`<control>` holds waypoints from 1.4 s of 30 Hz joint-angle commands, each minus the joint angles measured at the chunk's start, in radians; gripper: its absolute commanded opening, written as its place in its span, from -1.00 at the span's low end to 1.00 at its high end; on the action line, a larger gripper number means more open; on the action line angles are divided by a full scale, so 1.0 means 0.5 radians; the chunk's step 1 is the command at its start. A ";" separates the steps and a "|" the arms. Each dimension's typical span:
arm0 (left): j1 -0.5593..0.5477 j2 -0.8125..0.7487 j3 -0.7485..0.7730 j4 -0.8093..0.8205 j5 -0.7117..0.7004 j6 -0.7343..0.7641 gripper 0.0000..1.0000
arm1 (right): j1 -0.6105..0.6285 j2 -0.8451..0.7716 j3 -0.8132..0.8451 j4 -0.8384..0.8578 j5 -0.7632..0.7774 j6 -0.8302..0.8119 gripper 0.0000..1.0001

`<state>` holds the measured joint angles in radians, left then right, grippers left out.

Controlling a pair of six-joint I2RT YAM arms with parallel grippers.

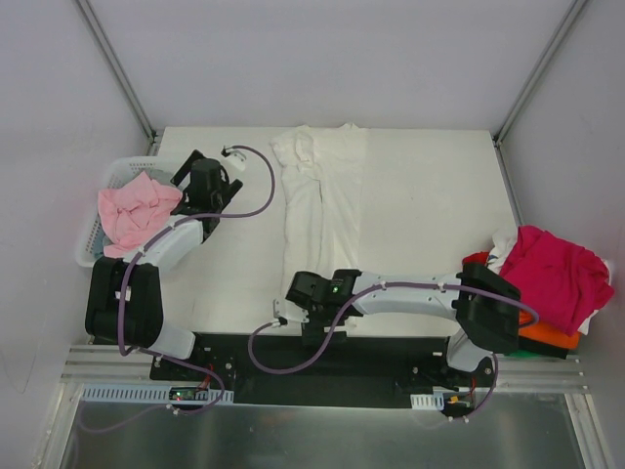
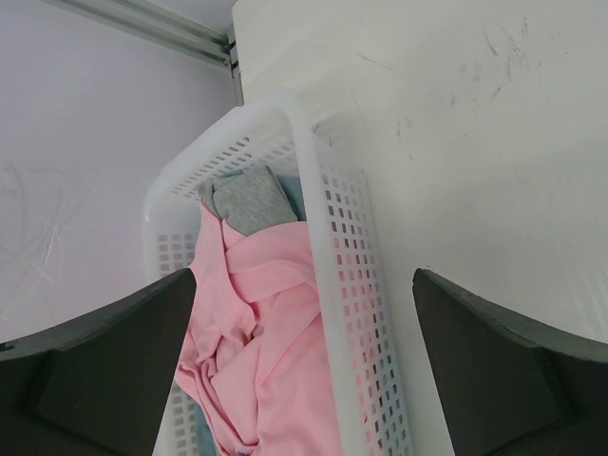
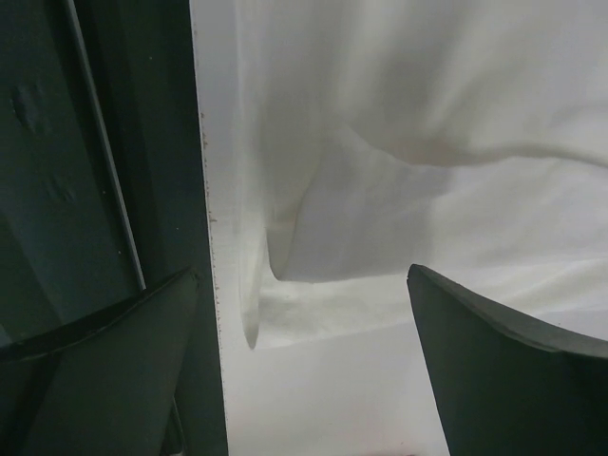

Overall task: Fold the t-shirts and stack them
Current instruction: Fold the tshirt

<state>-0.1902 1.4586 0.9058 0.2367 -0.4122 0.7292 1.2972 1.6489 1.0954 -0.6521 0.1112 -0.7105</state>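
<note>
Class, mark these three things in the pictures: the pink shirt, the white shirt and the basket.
pink shirt [image 1: 135, 213], top view, middle of the bunched cloth
white shirt [image 1: 322, 200], top view, middle of its body
basket [image 2: 351, 266], left wrist view, its lattice side wall

Two arms [image 1: 146, 283] [image 1: 420, 298], one basket [image 1: 119, 168], one white tee [image 1: 322, 200], one pink tee [image 1: 137, 210], one magenta tee [image 1: 557, 274]

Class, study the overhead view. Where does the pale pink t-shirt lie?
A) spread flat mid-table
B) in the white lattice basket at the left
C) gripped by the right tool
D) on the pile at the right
B: the pale pink t-shirt sits bunched inside the white lattice basket at the left.
</note>
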 commanded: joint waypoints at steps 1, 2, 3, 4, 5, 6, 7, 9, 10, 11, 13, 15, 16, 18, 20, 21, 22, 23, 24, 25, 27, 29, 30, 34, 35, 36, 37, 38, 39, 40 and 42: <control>-0.012 -0.012 -0.038 0.094 -0.035 -0.056 0.99 | 0.041 0.055 0.089 0.046 -0.081 0.034 0.93; -0.012 -0.012 -0.044 0.103 -0.038 -0.047 0.99 | 0.041 0.071 0.101 0.052 -0.090 0.034 0.93; -0.012 -0.009 -0.054 0.112 -0.041 -0.038 0.99 | 0.041 0.086 0.101 0.056 -0.094 0.022 0.93; -0.012 -0.009 -0.060 0.125 -0.047 -0.032 0.99 | 0.041 0.095 0.101 0.059 -0.094 0.013 0.93; -0.012 -0.012 -0.066 0.128 -0.047 -0.032 0.99 | 0.041 0.101 0.101 0.074 -0.091 0.007 0.93; -0.012 -0.018 -0.081 0.134 -0.041 -0.032 0.99 | 0.038 0.108 0.095 0.083 -0.081 -0.005 0.93; -0.012 -0.018 -0.090 0.143 -0.041 -0.026 0.99 | 0.041 0.123 0.095 0.092 -0.078 -0.021 0.93; -0.012 -0.018 -0.115 0.171 -0.044 -0.016 0.99 | 0.041 0.135 0.092 0.095 -0.081 -0.036 0.93; -0.012 -0.018 -0.121 0.180 -0.047 -0.007 0.99 | 0.041 0.141 0.086 0.105 -0.078 -0.051 0.93; -0.012 -0.012 -0.127 0.189 -0.047 -0.004 0.99 | 0.038 0.144 0.086 0.114 -0.075 -0.061 0.93; -0.012 -0.006 -0.140 0.201 -0.044 0.002 0.99 | 0.029 0.166 0.083 0.117 -0.072 -0.076 0.93; -0.012 0.003 -0.155 0.223 -0.044 -0.001 0.98 | 0.017 0.175 0.083 0.129 -0.069 -0.091 0.93; -0.012 0.007 -0.158 0.226 -0.044 0.005 0.99 | 0.013 0.181 0.080 0.135 -0.069 -0.098 0.93; -0.012 0.013 -0.164 0.241 -0.044 0.002 0.99 | -0.005 0.200 0.089 0.138 -0.063 -0.116 0.93; -0.012 0.013 -0.170 0.241 -0.035 0.002 0.99 | -0.017 0.212 0.095 0.142 -0.063 -0.137 0.93; -0.012 0.016 -0.173 0.247 -0.035 0.005 0.99 | -0.026 0.221 0.098 0.142 -0.060 -0.144 0.93; -0.012 0.019 -0.176 0.251 -0.038 0.011 0.98 | -0.030 0.224 0.101 0.142 -0.060 -0.150 0.93; -0.012 0.022 -0.179 0.260 -0.041 0.014 0.98 | -0.033 0.230 0.104 0.142 -0.057 -0.153 0.93; -0.009 0.025 -0.183 0.269 -0.041 0.023 0.99 | -0.045 0.230 0.110 0.135 -0.069 -0.162 0.93; -0.009 0.025 -0.186 0.272 -0.041 0.023 0.98 | -0.051 0.233 0.113 0.138 -0.066 -0.168 0.93; -0.009 0.031 -0.189 0.278 -0.041 0.020 0.99 | -0.066 0.246 0.122 0.138 -0.066 -0.183 0.93; -0.012 0.034 -0.195 0.284 -0.038 0.017 0.98 | -0.082 0.249 0.122 0.138 -0.066 -0.193 0.93; -0.009 0.037 -0.195 0.284 -0.035 0.014 0.99 | -0.091 0.252 0.125 0.138 -0.069 -0.199 0.93; -0.012 0.047 -0.198 0.290 -0.038 0.011 0.99 | -0.115 0.273 0.119 0.148 -0.109 -0.211 0.93; -0.009 0.047 -0.201 0.294 -0.038 0.005 0.99 | -0.122 0.282 0.119 0.151 -0.121 -0.211 0.93; -0.009 0.047 -0.201 0.294 -0.038 -0.004 0.99 | -0.125 0.292 0.107 0.157 -0.133 -0.211 0.94; -0.009 0.043 -0.201 0.294 -0.038 -0.004 0.99 | -0.131 0.298 0.104 0.172 -0.136 -0.214 0.94; -0.012 0.040 -0.207 0.294 -0.038 -0.007 0.98 | -0.131 0.313 0.098 0.184 -0.146 -0.211 0.95; -0.012 0.037 -0.210 0.294 -0.038 -0.007 0.99 | -0.134 0.325 0.083 0.194 -0.149 -0.214 0.97; -0.012 0.031 -0.213 0.294 -0.038 -0.004 0.98 | -0.137 0.331 0.076 0.212 -0.158 -0.217 0.97; -0.012 0.025 -0.229 0.297 -0.041 -0.001 0.99 | -0.146 0.359 0.073 0.224 -0.176 -0.223 0.91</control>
<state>-0.1902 1.4792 0.8097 0.3439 -0.4248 0.7368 1.2343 1.7828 1.1278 -0.5804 0.0566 -0.8040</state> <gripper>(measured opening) 0.993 0.978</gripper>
